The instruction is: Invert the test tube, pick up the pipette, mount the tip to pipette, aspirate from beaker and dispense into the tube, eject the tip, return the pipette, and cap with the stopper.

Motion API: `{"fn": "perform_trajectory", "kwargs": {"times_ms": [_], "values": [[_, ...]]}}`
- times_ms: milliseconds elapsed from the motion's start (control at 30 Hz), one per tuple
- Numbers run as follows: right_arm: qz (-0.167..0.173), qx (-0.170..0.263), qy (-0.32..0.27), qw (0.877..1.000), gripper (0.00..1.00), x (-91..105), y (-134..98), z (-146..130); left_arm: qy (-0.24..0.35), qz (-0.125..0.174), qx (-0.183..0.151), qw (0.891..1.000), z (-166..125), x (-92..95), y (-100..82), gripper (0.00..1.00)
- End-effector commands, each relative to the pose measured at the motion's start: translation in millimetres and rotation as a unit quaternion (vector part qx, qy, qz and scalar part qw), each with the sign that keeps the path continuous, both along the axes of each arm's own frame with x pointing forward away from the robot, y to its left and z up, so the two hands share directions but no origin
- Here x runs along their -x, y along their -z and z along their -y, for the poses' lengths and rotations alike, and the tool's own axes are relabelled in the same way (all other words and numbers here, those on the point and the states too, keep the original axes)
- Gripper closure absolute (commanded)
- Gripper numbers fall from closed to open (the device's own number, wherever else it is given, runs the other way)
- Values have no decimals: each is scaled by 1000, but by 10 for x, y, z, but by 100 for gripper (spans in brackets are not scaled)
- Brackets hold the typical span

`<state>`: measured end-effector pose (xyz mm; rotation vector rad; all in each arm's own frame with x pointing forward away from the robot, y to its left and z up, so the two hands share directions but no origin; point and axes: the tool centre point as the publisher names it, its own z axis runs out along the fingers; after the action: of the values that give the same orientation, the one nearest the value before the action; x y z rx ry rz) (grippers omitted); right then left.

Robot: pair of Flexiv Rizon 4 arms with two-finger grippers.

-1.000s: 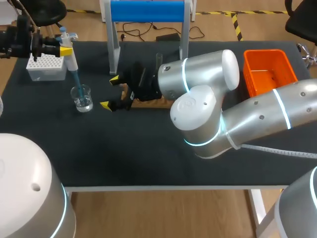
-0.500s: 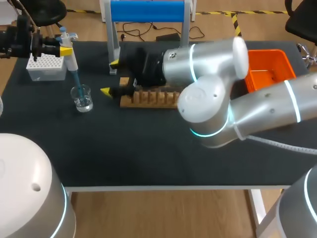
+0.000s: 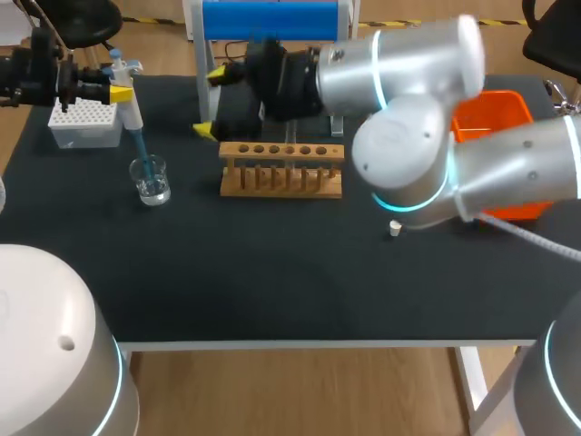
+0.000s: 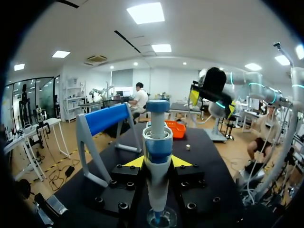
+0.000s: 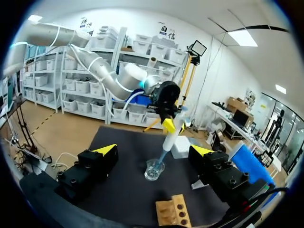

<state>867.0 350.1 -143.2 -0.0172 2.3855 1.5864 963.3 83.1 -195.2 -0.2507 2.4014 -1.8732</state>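
Observation:
My left gripper [image 3: 116,93] is shut on the white and blue pipette [image 3: 127,104], which it holds upright at the table's far left. The pipette's teal tip [image 3: 142,154] dips into the small glass beaker [image 3: 150,179]. In the left wrist view the pipette [image 4: 156,152] stands between the fingers of my left gripper [image 4: 157,162], with the beaker [image 4: 161,219] below it. My right gripper [image 3: 210,103] hangs open and empty above the table's far side, left of the wooden rack [image 3: 281,169]. A small white stopper [image 3: 395,228] lies on the mat. A clear test tube stands in the rack.
A white tip box [image 3: 83,123] sits at the far left behind the beaker. A stand with a blue bar [image 3: 268,20] rises at the far middle. The orange bin [image 3: 508,109] is at the far right, partly behind my right arm.
My right arm has lifted and swung back from over the rack toward the far side, uncovering the rack and the stopper. The left arm and pipette have stayed put.

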Motion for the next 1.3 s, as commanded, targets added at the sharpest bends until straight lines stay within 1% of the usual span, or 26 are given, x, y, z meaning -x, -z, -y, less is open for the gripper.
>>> {"fn": "perform_trajectory", "kwargs": {"times_ms": [33, 233, 467, 600, 833, 933, 1000, 1033, 1100, 1133, 1167, 1233, 1267, 1300], "values": [[-37, 98, -40, 994, 0, -63, -263, 80, 0, 1, 1, 1000, -2, -1, 5, 100], [-30, 105, -41, 993, 0, -220, -487, -43, 0, 1, 1, 1000, -2, -1, 5, 100], [-40, 114, -47, 992, 0, -426, -686, -308, 0, 1, 1, 1000, -2, -1, 5, 100], [-72, 115, -40, 990, 0, -560, -750, -469, 0, 1, 1, 1000, -2, -1, 5, 100], [-103, 124, -22, 987, 0, -741, -720, -746, 0, 1, 1, 1000, -2, -1, 5, 100], [-117, 130, -9, 985, 0, -798, -640, -843, 0, 1, 1, 1000, -2, -1, 5, 100], [-121, 133, -4, 984, 0, -823, -590, -909, 0, 1, 1, 1000, -2, -1, 5, 100], [-128, 130, -2, 983, 0, -828, -562, -928, 0, 1, 1, 1000, -2, -1, 5, 100], [-130, 128, 6, 983, 1, -853, -531, -991, 0, 1, 1, 1000, -2, -1, 5, 100], [-128, 128, 8, 983, 18, -864, -520, -1016, 0, 1, 1, 1000, -2, -1, 5, 100], [-131, 123, 6, 984, 58, -869, -510, -1042, 0, 1, 1, 1000, -2, -1, 5, 100], [-131, 121, 9, 984, 96, -880, -492, -1087, 0, 1, 1, 1000, -2, -1, 5, 100], [-128, 122, 9, 984, 100, -879, -484, -1110, 0, 1, 1, 1000, -2, -1, 5, 100], [-128, 121, 7, 984, 100, -870, -477, -1125, 0, 1, 1, 1000, -2, -1, 5, 100]]}}
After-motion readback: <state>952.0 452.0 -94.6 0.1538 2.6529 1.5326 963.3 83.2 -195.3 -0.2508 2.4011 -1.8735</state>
